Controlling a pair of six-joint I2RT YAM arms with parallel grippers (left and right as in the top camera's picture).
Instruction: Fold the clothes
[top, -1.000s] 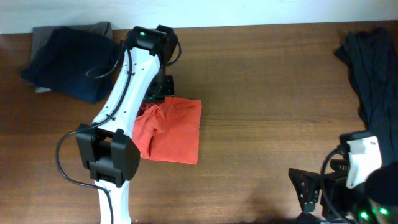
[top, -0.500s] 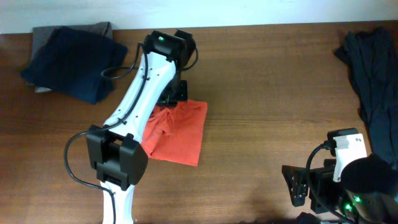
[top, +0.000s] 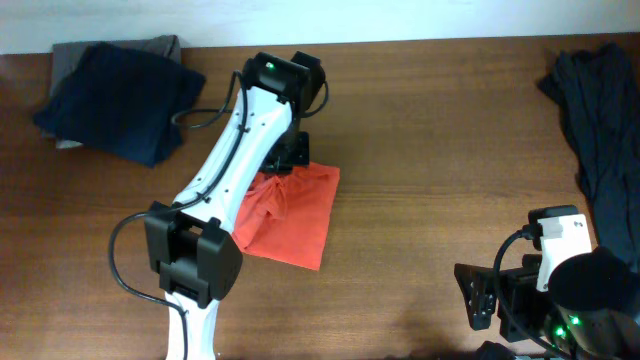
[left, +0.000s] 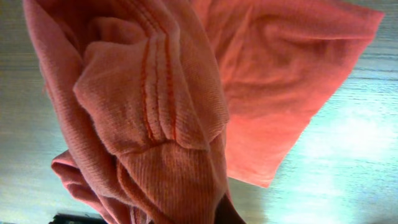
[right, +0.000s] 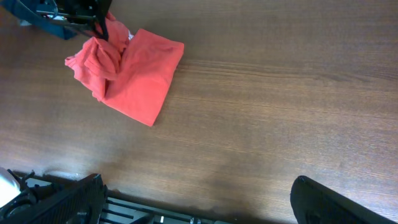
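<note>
Red-orange cotton fills the left wrist view: the T-shirt (left: 261, 87) hangs bunched directly under the left hand, with a stitched hem folded over in the middle of the bunch. The fingers themselves are hidden by the cloth there, but from the overhead and right wrist views the left hand (top: 285, 155) seems to be pressed together on the raised edge of the T-shirt (top: 295, 215). The rest of the garment lies partly folded on the wooden surface (top: 430, 150), spreading from this hand toward the base of the robot, and one flat corner reaches out to the hand's right. No logo or lettering is readable on the side that shows.

In the right wrist view, the right hand (right: 196, 186) is spread wide, with its two black fingers (right: 68, 199) far from each other and nothing between them. It hovers high near the robot's own edge of the surface, well apart from the T-shirt (right: 140, 78), which lies ahead of it and to its left.

To the left of the left hand lies a navy garment (top: 115, 95), folded, with a grey cloth (top: 70, 55) under it. Ahead of the right hand, and slightly to its right, is a dark heap of clothes (top: 600, 120), not folded.
</note>
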